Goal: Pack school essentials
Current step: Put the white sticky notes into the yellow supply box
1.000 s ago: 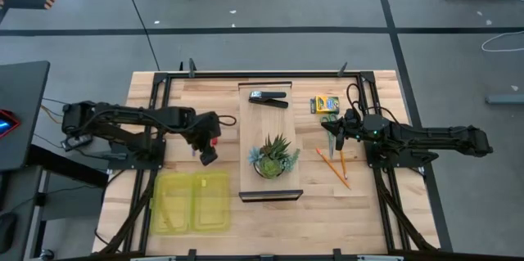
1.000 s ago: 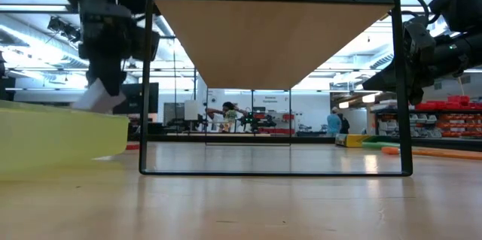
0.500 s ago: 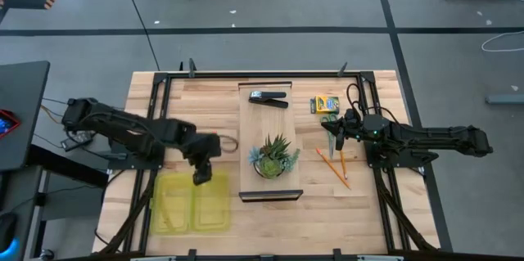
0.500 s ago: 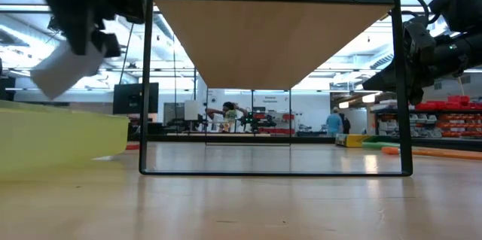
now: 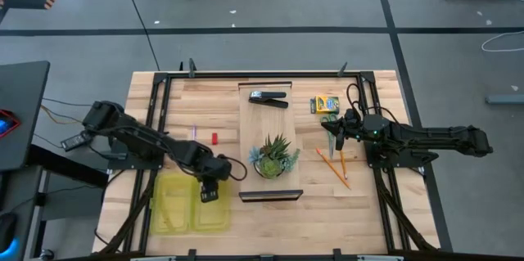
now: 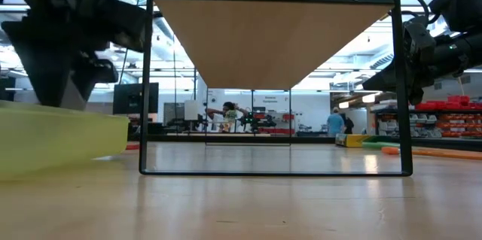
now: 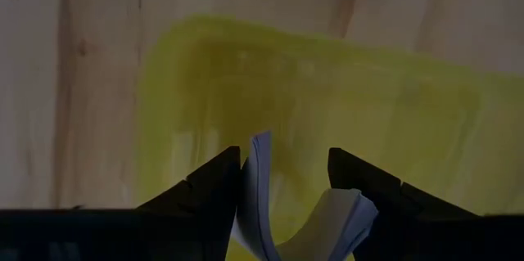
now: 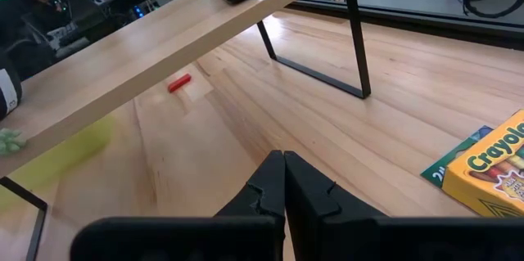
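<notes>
Left wrist view shows the note pad pinched between the two dark fingers of the left gripper, low in the middle of the frame, with the yellow tray filling the centre behind it. The pad is bent: one edge stands up against a finger while the rest curls away in a fold, so it looks light, thin and floppy, a stack of sheets that gives under a squeeze and could fan out or slip. The jaws stand about half open around it, holding it by one edge. A firmer hold would probably be across the bound or thickest side, where the sheets stay together.

In the high view the left gripper hangs over the right half of the yellow tray at the lower left of the table; the pad itself is hidden under it there. Above it, left of centre, lie a small red piece and a thin pale stick.

Further right, the plant and the stapler sit on the raised shelf. Right of that are the crayon box, stiff and easy to take by its sides, and the pencils, thin and likely to roll. The right gripper waits near them, fingers closed on nothing.
</notes>
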Robot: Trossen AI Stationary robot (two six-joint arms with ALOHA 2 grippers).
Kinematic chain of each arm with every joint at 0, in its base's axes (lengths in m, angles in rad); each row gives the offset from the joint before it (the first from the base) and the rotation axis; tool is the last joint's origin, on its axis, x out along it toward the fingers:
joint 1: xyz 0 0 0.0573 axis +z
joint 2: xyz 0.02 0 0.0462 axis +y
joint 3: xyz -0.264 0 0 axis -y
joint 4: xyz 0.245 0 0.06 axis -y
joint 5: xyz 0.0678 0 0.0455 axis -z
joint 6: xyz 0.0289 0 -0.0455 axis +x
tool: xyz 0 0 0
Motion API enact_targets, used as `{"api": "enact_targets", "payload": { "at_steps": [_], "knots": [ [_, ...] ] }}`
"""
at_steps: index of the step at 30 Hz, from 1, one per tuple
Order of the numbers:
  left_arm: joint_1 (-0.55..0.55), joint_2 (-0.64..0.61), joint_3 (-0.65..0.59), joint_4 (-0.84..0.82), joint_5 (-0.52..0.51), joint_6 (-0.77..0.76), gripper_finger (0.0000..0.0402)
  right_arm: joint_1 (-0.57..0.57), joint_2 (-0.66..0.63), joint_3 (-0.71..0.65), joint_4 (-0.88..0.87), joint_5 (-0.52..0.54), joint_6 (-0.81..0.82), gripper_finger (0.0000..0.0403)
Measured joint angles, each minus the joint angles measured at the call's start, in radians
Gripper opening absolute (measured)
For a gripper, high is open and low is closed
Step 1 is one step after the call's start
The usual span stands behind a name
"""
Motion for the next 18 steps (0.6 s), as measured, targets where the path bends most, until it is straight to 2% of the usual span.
{"api": "enact_targets", "payload": {
  "at_steps": [7, 13, 18],
  "knots": [
    [0.000, 0.056, 0.075, -0.020, -0.049, 0.057, 0.0233, 0.000, 0.000, 0.000, 0.000, 0.000, 0.000, 0.0010],
    [-0.010, 0.062, 0.075, -0.062, -0.049, 0.092, 0.0277, 0.000, 0.000, 0.000, 0.000, 0.000, 0.000, 0.0010],
    [-0.010, 0.062, 0.076, -0.067, -0.048, 0.110, 0.0298, 0.000, 0.000, 0.000, 0.000, 0.000, 0.000, 0.0010]
  ]
}}
